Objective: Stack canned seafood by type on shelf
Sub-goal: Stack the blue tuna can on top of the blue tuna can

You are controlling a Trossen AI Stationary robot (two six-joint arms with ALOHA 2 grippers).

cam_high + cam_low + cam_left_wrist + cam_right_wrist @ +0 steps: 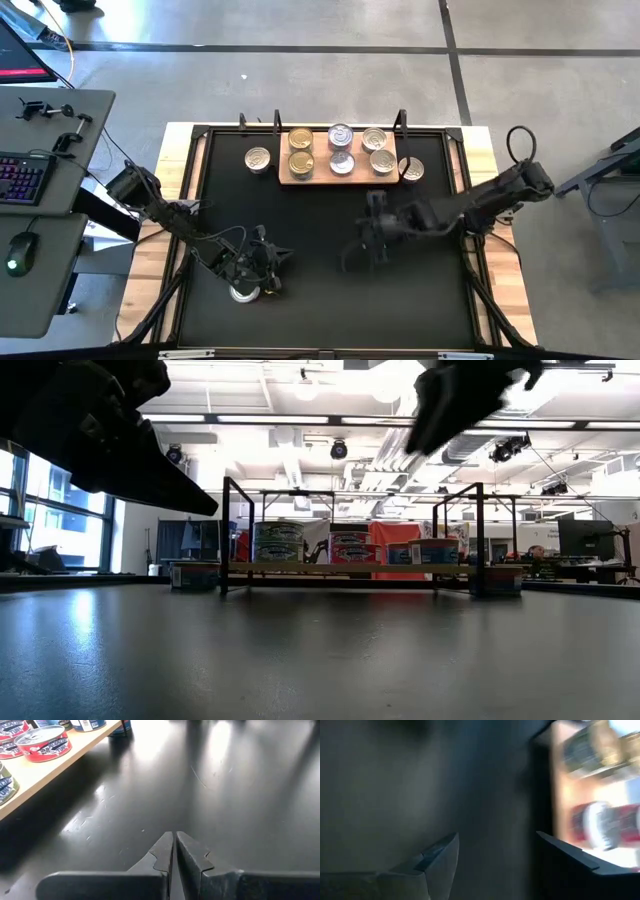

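Observation:
The light-wood shelf (338, 172) lies at the mat's far side and carries several tins: two gold-lidded ones (300, 150) at its left and silver-lidded ones (342, 160) to their right. A silver tin (258, 158) stands on the mat left of the shelf. Another tin (411, 170) stands on the mat to its right. One more tin (243, 292) lies on the mat beside my left arm's wrist. My left gripper (174, 840) hovers shut over bare mat near there (278, 258). My right gripper (495, 850) is open and empty above the mat's middle (358, 250).
A black mat (330, 300) covers the table inside a black frame whose posts (228, 535) stand by the shelf. In the low view the shelf (350, 567) shows with its tins (278, 543). A desk with a keyboard (22, 178) stands off the table's left.

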